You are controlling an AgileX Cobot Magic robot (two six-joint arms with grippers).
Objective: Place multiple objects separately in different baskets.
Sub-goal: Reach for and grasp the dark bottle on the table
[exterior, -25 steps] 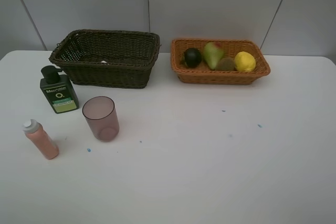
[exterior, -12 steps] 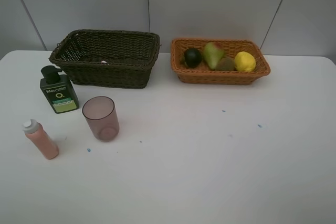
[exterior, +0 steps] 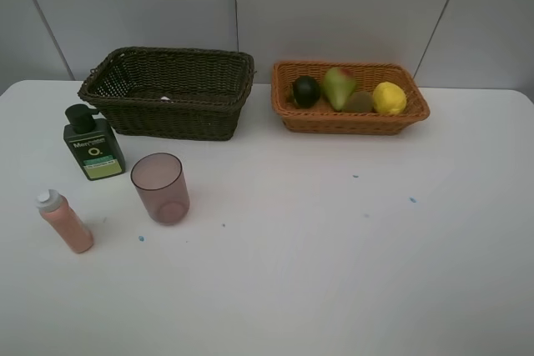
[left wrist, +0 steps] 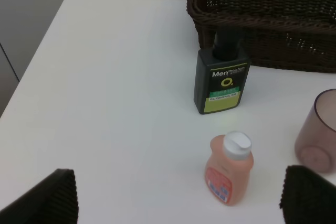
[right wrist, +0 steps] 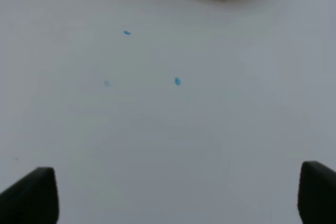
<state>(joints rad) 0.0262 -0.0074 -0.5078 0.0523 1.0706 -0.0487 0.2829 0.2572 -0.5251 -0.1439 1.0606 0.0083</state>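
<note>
Your left gripper (left wrist: 181, 199): jaws spread wide, nothing held, over the table (exterior: 334, 273) near the pink white-capped bottle (exterior: 65, 223). That bottle stands far left, at the front. Behind it is the dark green bottle (exterior: 93, 146), upright, just beside the dark brown basket (exterior: 175, 118). The pinkish cup (exterior: 159, 188) is upright, right of both bottles, in no basket. The orange-tan basket (exterior: 350, 121) further right holds the dark green round fruit (exterior: 306, 91), pear (exterior: 338, 87), kiwi (exterior: 360, 102) and lemon (exterior: 389, 97). Your right gripper (right wrist: 176, 195): spread wide too, holding nothing, over blue-specked table.
</note>
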